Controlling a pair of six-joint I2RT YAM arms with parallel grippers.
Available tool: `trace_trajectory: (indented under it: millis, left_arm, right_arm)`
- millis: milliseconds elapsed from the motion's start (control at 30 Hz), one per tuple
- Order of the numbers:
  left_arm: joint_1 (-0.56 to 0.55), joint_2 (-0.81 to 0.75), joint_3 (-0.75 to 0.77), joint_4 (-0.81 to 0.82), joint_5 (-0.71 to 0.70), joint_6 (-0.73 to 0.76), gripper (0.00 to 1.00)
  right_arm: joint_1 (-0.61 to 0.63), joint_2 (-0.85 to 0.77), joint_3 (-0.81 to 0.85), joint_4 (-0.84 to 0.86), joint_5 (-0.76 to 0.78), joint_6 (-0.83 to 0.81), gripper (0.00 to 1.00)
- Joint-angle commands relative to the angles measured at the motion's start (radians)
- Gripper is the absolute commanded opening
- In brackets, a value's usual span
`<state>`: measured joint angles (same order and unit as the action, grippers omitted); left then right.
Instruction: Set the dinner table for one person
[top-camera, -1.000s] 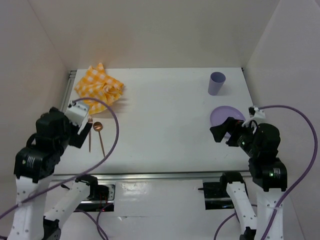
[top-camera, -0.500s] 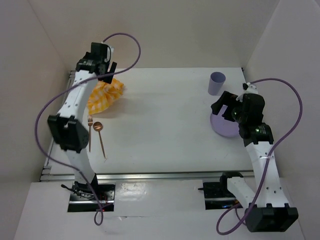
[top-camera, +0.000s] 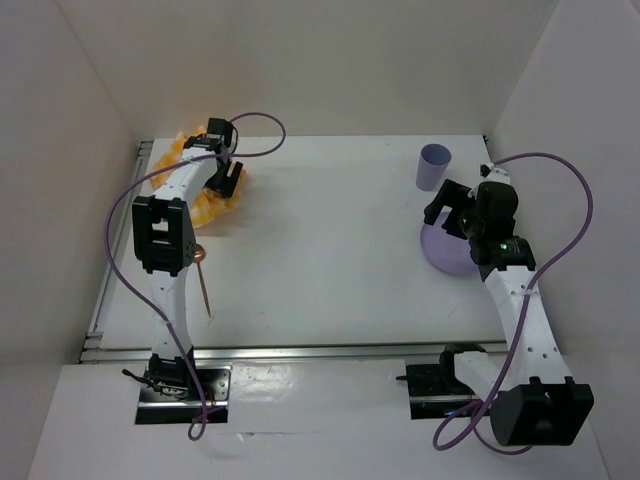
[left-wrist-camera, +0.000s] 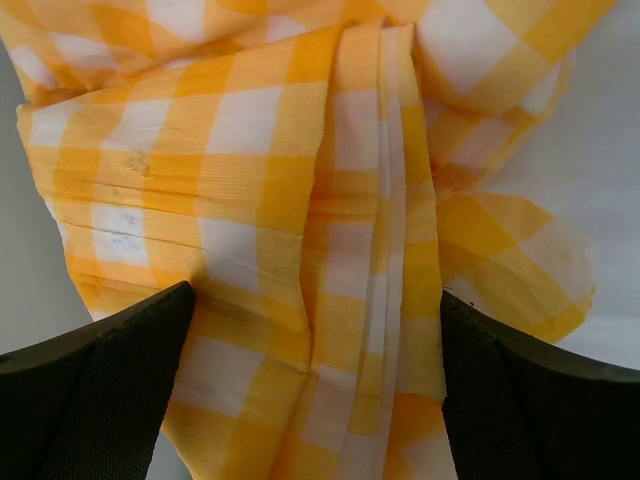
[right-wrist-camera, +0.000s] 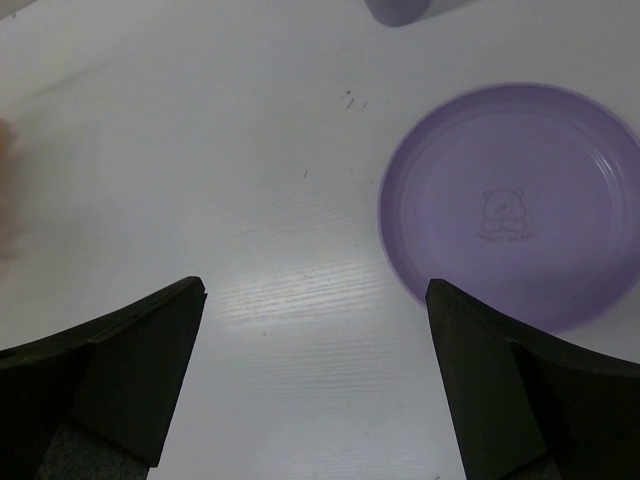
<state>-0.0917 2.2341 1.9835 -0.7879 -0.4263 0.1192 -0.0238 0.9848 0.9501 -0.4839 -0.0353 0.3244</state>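
A large white rectangular dinner table (top-camera: 330, 270) with thin metal rails along its edges carries five items. A crumpled yellow-and-white checked cloth (top-camera: 212, 203) (left-wrist-camera: 300, 250) lies at the far left corner. A slim copper-coloured metal spoon (top-camera: 204, 285) and fork rest nearer on the left side. To the right, a round purple plastic plate (top-camera: 450, 255) (right-wrist-camera: 510, 200) lies flat, with a small purple plastic cup (top-camera: 433, 166) (right-wrist-camera: 398, 10) upright beyond it, apart.
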Motion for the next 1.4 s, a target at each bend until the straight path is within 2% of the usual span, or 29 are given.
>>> trace_trajectory:
  millis: [0, 100, 167, 200, 233, 300, 333, 367, 400, 500, 633, 767, 800, 867, 967, 1033, 1133, 1167, 1233, 1267, 1300, 1333, 1367]
  left_arm:
    - [0.05, -0.011, 0.038, -0.007, -0.002, -0.052, 1.0]
    - [0.087, -0.045, -0.029, 0.007, 0.099, -0.04, 0.98]
    - [0.125, -0.045, -0.029, -0.019, 0.182, -0.039, 0.79]
    - [0.142, -0.045, -0.006, -0.034, 0.286, -0.064, 0.7]
    - [0.158, -0.045, 0.004, -0.045, 0.332, -0.073, 0.52]
    - [0.182, -0.045, 0.038, -0.059, 0.432, -0.073, 0.34]
    - [0.182, -0.045, 0.038, -0.068, 0.445, -0.061, 0.26]
    - [0.182, -0.045, 0.049, -0.068, 0.445, -0.049, 0.07]
    - [0.182, -0.054, 0.049, -0.068, 0.445, -0.027, 0.0]
    - [0.158, -0.086, 0.04, -0.056, 0.431, 0.005, 0.0]
    - [0.089, -0.162, 0.086, -0.056, 0.512, 0.081, 0.0]
    - [-0.043, -0.244, 0.158, -0.066, 0.587, 0.152, 0.0]
    - [-0.106, -0.258, 0.172, -0.076, 0.601, 0.152, 0.0]
    - [-0.152, -0.289, 0.193, -0.085, 0.671, 0.152, 0.0]
    - [-0.177, -0.336, 0.244, -0.085, 0.782, 0.096, 0.0]
    - [-0.177, -0.363, 0.255, -0.085, 0.808, 0.083, 0.0]
    - [-0.177, -0.442, 0.151, -0.076, 0.859, 0.102, 0.0]
    - [-0.177, -0.468, 0.038, -0.076, 0.874, 0.127, 0.0]
    - [-0.203, -0.514, -0.087, -0.074, 0.922, 0.17, 0.0]
    - [-0.212, -0.559, -0.214, -0.074, 0.948, 0.231, 0.0]
    - [-0.224, -0.58, -0.279, -0.106, 0.958, 0.272, 0.0]
    - [-0.233, -0.602, -0.346, -0.106, 0.959, 0.302, 0.02]
    - [-0.243, -0.644, -0.476, -0.093, 0.942, 0.319, 0.1]
  right_arm:
    - [0.007, -0.009, -0.028, 0.07, 0.025, 0.007, 1.0]
    - [0.007, -0.009, -0.039, 0.08, 0.025, 0.016, 1.0]
    - [0.007, -0.009, -0.05, 0.099, 0.025, 0.016, 1.0]
    - [0.007, -0.009, -0.05, 0.099, 0.014, 0.016, 1.0]
    - [0.007, -0.009, -0.05, 0.099, 0.014, 0.016, 1.0]
    - [0.007, -0.02, -0.05, 0.099, 0.005, 0.016, 1.0]
    - [0.007, -0.02, -0.041, 0.099, 0.005, 0.007, 1.0]
    - [0.007, -0.031, -0.04, 0.099, 0.005, 0.007, 1.0]
    - [0.007, -0.031, -0.04, 0.099, 0.005, -0.002, 1.0]
    - [0.007, -0.041, -0.03, 0.077, 0.005, -0.012, 1.0]
    - [0.007, -0.061, -0.03, 0.067, -0.006, -0.021, 1.0]
    - [0.007, -0.071, -0.03, 0.067, -0.051, -0.021, 1.0]
    - [0.007, -0.071, -0.03, 0.067, -0.06, -0.021, 1.0]
    - [0.007, -0.071, -0.03, 0.067, -0.09, -0.021, 1.0]
    - [0.007, -0.071, -0.03, 0.067, -0.136, -0.021, 1.0]
    - [0.007, -0.071, -0.021, 0.067, -0.172, -0.03, 1.0]
    - [0.007, -0.061, -0.011, 0.076, -0.238, -0.041, 1.0]
    - [0.007, -0.061, -0.011, 0.076, -0.261, -0.041, 1.0]
    - [0.007, -0.052, -0.011, 0.085, -0.284, -0.041, 1.0]
    - [0.007, -0.052, -0.011, 0.096, -0.293, -0.041, 1.0]
    - [0.007, -0.052, -0.011, 0.096, -0.311, -0.03, 1.0]
    - [0.007, -0.043, -0.02, 0.108, -0.327, -0.03, 1.0]
    - [0.007, -0.043, -0.02, 0.108, -0.353, -0.03, 1.0]
